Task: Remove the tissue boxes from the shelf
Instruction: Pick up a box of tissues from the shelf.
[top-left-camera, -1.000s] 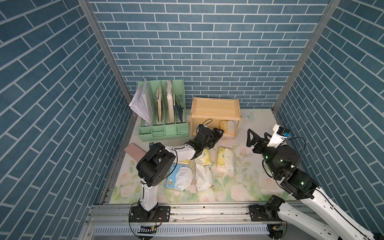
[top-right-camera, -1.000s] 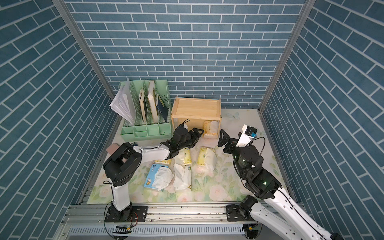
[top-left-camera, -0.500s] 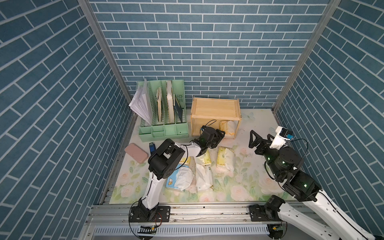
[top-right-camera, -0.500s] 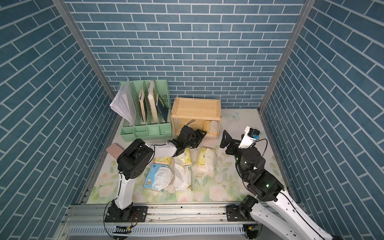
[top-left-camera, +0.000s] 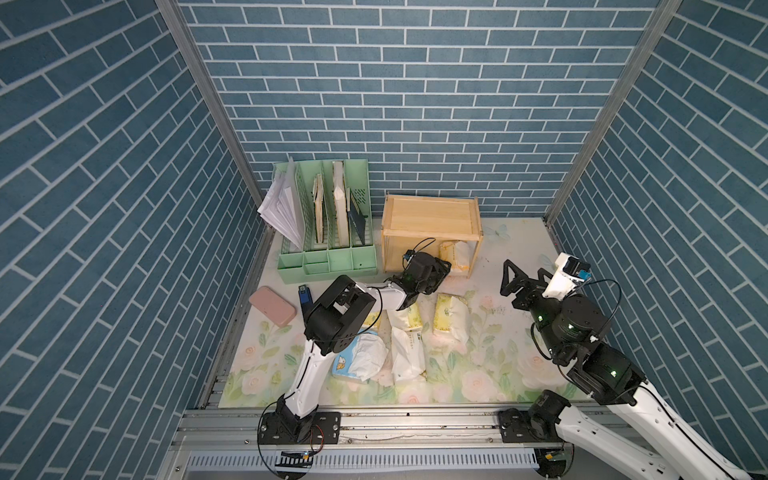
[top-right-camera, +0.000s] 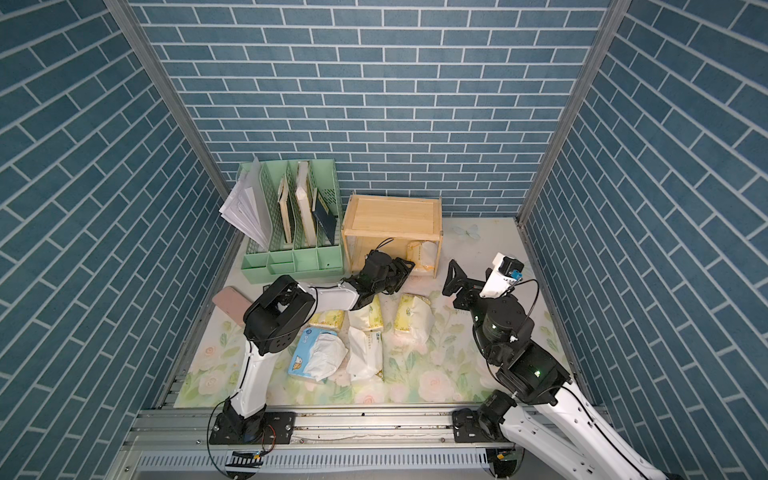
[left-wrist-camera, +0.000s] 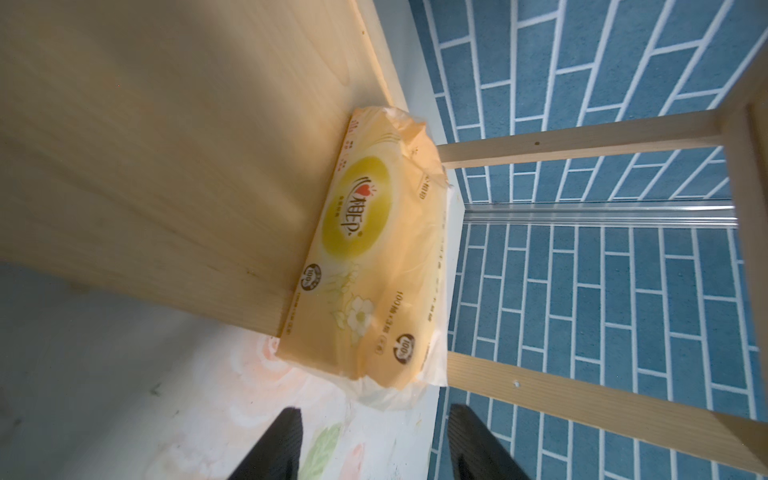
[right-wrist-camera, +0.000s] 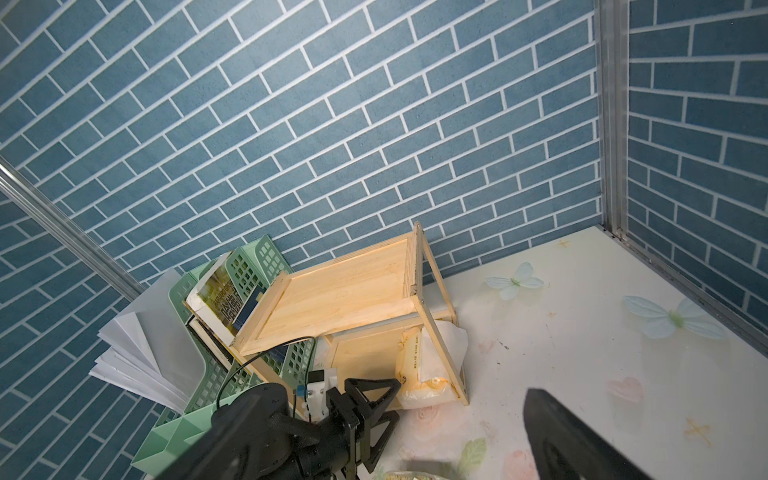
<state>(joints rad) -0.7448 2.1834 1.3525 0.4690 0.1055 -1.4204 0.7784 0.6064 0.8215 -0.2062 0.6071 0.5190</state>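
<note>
One orange-yellow tissue pack (top-left-camera: 455, 253) (left-wrist-camera: 374, 270) (right-wrist-camera: 419, 365) lies on the lower board of the wooden shelf (top-left-camera: 430, 214) (top-right-camera: 395, 216), at its right end against a corner post. My left gripper (top-left-camera: 442, 270) (left-wrist-camera: 374, 411) sits low at the shelf's front, open, its fingers just short of that pack's near end and holding nothing. Several other packs lie on the mat: pale yellow ones (top-left-camera: 451, 316) (top-left-camera: 409, 318), a white one (top-left-camera: 407, 353) and a light blue one (top-left-camera: 357, 361). My right gripper (top-left-camera: 524, 277) hovers open and empty to the right of the shelf.
A mint-green file organizer (top-left-camera: 328, 237) with papers and books stands directly left of the shelf. A pink case (top-left-camera: 272, 305) and a small blue object (top-left-camera: 305, 295) lie by the left wall. Brick walls close in three sides; a metal rail (top-left-camera: 415, 424) runs along the front.
My left arm has stretched further right along the shelf front toward the orange-yellow pack, and its jaws have narrowed. The right arm has hardly moved.
</note>
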